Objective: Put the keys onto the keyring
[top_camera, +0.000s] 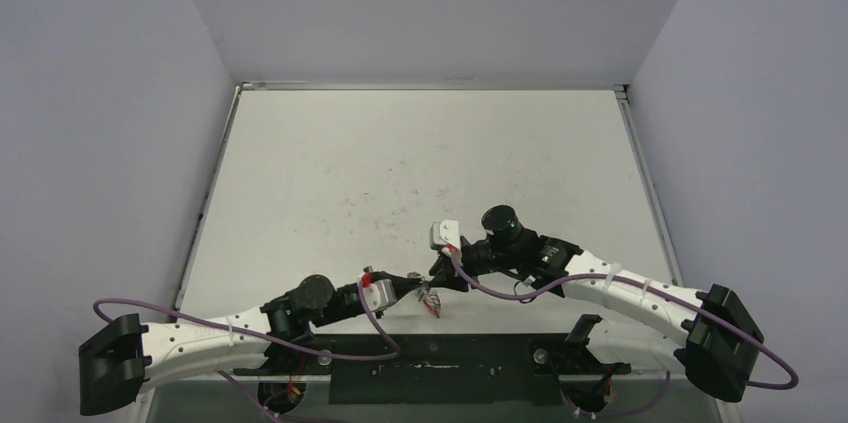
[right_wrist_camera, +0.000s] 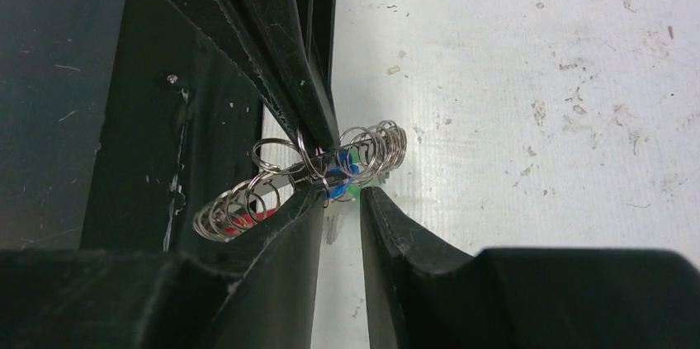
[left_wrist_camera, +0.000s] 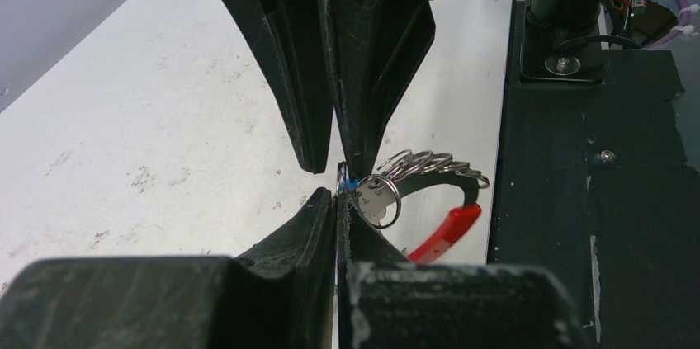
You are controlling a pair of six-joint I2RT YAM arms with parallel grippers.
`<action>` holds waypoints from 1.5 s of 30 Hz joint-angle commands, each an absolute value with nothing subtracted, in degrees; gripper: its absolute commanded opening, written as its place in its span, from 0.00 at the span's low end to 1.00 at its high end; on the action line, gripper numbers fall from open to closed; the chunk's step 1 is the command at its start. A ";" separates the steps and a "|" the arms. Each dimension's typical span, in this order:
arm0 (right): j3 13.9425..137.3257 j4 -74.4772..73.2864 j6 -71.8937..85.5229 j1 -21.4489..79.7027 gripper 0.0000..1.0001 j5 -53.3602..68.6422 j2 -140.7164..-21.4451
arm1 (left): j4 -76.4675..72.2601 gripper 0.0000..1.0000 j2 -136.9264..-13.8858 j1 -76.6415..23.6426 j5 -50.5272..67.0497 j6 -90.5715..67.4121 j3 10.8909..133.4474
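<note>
The keyring (left_wrist_camera: 429,163) is a silvery coil with a red sleeve (left_wrist_camera: 446,225). It hangs between both grippers near the table's front edge (top_camera: 431,301). My left gripper (left_wrist_camera: 341,192) is shut on the blue-headed key (left_wrist_camera: 351,184) where head meets blade, with coil wire beside it. The silver blade (left_wrist_camera: 376,205) sticks out to the right through a small loop. My right gripper (right_wrist_camera: 338,191) faces it tip to tip with a narrow gap between its fingers. The blue head (right_wrist_camera: 338,174) and the green head (right_wrist_camera: 353,191) sit at that gap, among the coils (right_wrist_camera: 371,147).
The black base plate (left_wrist_camera: 594,200) with screws lies just beside the ring, at the table's near edge. The white table (top_camera: 420,163) stretches away behind, walled on the left, right and back. Purple cables (top_camera: 500,293) loop along both arms.
</note>
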State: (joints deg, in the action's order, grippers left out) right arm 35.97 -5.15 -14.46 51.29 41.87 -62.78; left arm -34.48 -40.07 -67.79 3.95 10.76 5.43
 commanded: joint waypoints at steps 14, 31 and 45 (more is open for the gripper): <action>30.54 7.54 -11.72 50.77 0.00 44.25 -65.99 | -40.14 0.00 -40.23 -67.85 4.95 10.10 6.16; 16.10 44.33 -3.64 50.80 0.40 41.65 -65.01 | -40.07 0.00 -40.13 -67.85 5.45 9.83 5.60; 16.05 44.32 -3.68 51.06 0.10 44.33 -62.58 | -39.51 0.00 -39.87 -67.85 5.19 9.58 5.50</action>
